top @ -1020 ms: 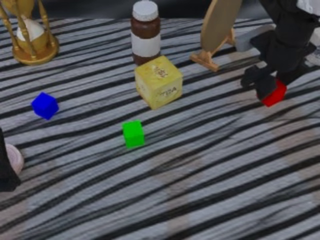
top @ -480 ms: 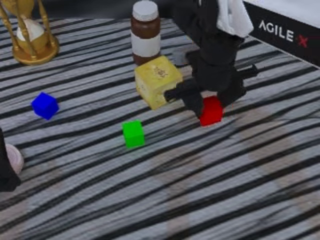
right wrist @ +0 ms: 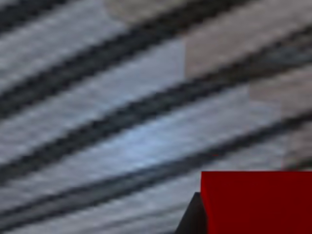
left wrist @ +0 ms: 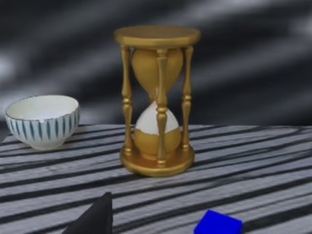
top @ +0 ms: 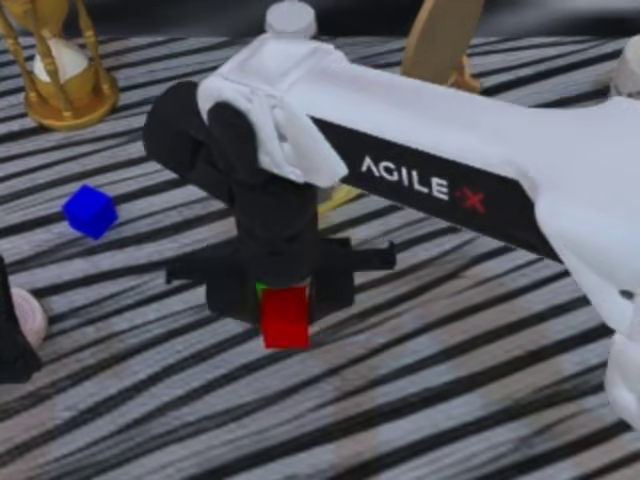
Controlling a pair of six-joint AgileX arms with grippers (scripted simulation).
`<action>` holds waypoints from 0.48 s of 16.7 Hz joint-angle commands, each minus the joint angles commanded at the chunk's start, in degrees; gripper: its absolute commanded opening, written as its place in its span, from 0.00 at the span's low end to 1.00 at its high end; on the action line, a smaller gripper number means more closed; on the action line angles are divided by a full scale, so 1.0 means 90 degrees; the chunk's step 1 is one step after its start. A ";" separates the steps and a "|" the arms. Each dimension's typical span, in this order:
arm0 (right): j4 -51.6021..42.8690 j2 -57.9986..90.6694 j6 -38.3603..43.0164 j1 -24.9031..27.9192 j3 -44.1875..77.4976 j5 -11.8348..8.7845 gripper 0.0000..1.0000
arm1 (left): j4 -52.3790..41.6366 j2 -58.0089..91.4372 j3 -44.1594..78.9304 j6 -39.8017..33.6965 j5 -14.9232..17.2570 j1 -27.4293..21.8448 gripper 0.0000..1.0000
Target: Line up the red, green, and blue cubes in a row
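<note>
My right gripper point(top: 285, 305) hangs over the middle of the table, shut on the red cube point(top: 285, 317), which shows large beside a dark fingertip point(right wrist: 195, 219) in the right wrist view as the red cube point(right wrist: 256, 202). Only a sliver of the green cube point(top: 262, 289) shows, right behind the red one and under the gripper. The blue cube point(top: 90, 211) lies alone at the left, also seen in the left wrist view as the blue cube point(left wrist: 218, 224). My left gripper point(top: 10, 345) stays parked at the left edge, open.
A gold hourglass point(top: 60, 70) stands at the back left, with a striped bowl point(left wrist: 43, 119) beside it. The right arm covers most of the yellow box point(top: 338, 196) and the brown jar, whose white lid point(top: 291, 17) shows. A wooden stand point(top: 440, 40) is behind.
The right arm has carried the red cube from the right side leftward and toward the front, past the yellow box, to right beside the green cube. The left arm has not moved.
</note>
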 joint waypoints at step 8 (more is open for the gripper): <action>-0.0026 -0.0083 0.0879 0.0594 0.0099 0.0057 0.00 | 0.0000 0.0000 0.0000 0.0000 0.0000 0.0000 1.00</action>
